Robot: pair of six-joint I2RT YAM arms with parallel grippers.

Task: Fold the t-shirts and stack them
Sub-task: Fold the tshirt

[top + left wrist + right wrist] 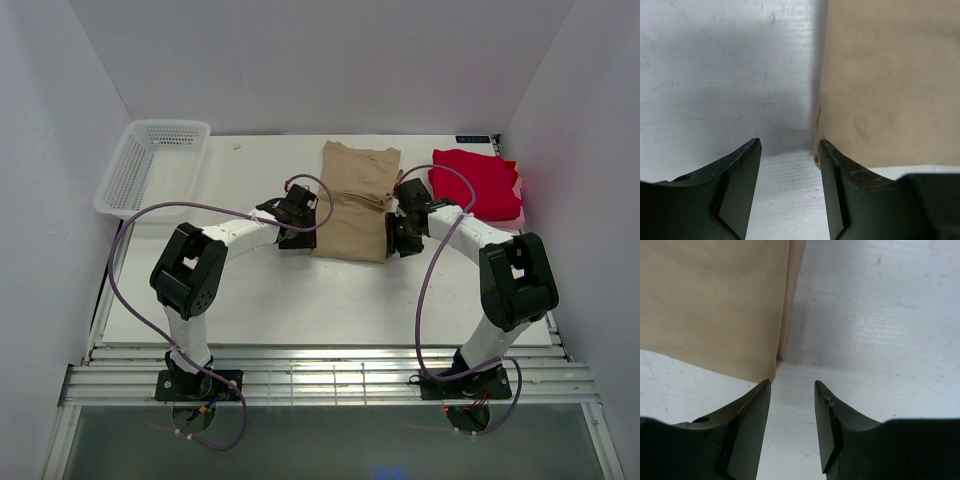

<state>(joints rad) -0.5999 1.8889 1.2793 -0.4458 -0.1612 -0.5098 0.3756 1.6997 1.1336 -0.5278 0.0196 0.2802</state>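
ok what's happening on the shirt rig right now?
The left arm and right arm flank the tan t-shirt, folded into a long strip mid-table. Both sets of jaws are open at its near corners, over bare table, holding nothing. The red t-shirt sits folded at the far right; it is stacked on a pink one.

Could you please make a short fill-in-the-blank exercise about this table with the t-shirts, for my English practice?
The left gripper and the right gripper are both ____, holding nothing.
The tan t-shirt lies ____ the two grippers.
The top t-shirt of the stack, at the far right of the table, is ____.
The white basket stands at the table's far ____ corner.
Missing words: open; between; red; left.
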